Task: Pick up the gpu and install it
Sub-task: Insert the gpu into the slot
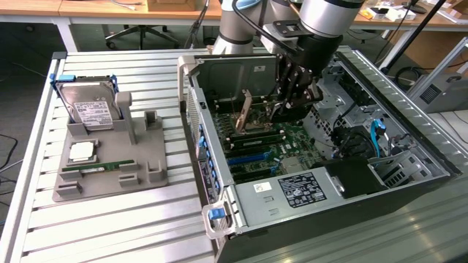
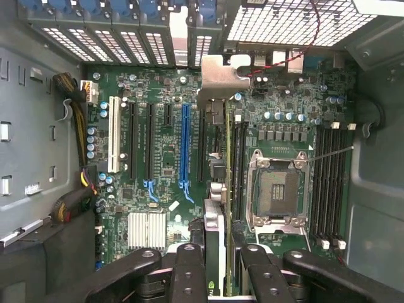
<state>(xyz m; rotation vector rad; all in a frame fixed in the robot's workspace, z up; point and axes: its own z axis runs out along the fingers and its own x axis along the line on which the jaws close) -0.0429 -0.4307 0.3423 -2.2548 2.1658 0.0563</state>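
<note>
The gpu (image 2: 218,189) looked like a thin card seen edge-on in the wrist view: a dark board with a green edge, ending in a bright silvery metal bracket (image 2: 224,79) that bent over at its far end. It stood upright on its long edge between the end effector's (image 2: 218,265) black fingers (image 2: 189,271), which were closed on its near end, so the card reached straight out from the grip over the motherboard (image 2: 158,170). In that view it hung beside the long blue slot (image 2: 185,145), on the side toward the open CPU socket (image 2: 276,192); whether it touched the board could not be told. The exterior view gave what the wrist camera could not: the arm reaching down into the open computer case (image 1: 219,181) lying on its side on the slatted worktop (image 1: 109,230), with the end effector (image 1: 289,107) low over the motherboard (image 1: 285,142) at about 12 o'clock from the case's power supply label (image 1: 297,190). There the card itself was hard to make out against the dark fingers. At 9 o'clock from the case, well apart from it, a grey holder (image 1: 109,175) carried a hard drive in a blue frame (image 1: 87,107), a square chip (image 1: 80,152) and a green RAM stick (image 1: 98,166).
</note>
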